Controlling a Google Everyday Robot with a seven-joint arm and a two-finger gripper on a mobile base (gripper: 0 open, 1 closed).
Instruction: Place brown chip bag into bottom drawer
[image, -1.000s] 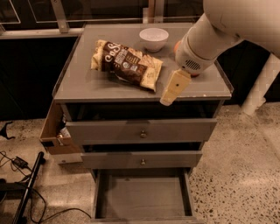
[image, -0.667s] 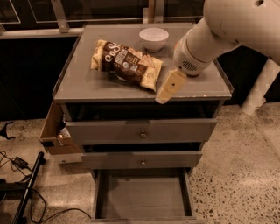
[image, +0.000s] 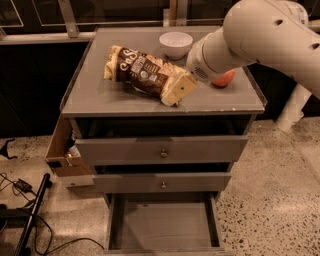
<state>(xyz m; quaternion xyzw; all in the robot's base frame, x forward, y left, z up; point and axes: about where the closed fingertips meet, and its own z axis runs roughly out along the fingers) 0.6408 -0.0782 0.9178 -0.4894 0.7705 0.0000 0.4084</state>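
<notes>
At frame centre, the hand (image: 178, 90) is against the brown chip bag (image: 140, 73); grip state cannot be told. Likely the approach or grasp step; the bag has yet to go into the bottom drawer.

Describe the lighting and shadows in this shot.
Camera view: dim, warm light; the cabinet top shows a faint sheen; a shadow lies under the brown chip bag, where the end effector sits at its right end; the open bottom drawer darkens toward its back.

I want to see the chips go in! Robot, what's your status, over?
Gripper at front end of brown chip bag. Bag lying on cabinet top, not in drawer yet. Bottom drawer open below. White bowl behind bag, apart.
</notes>
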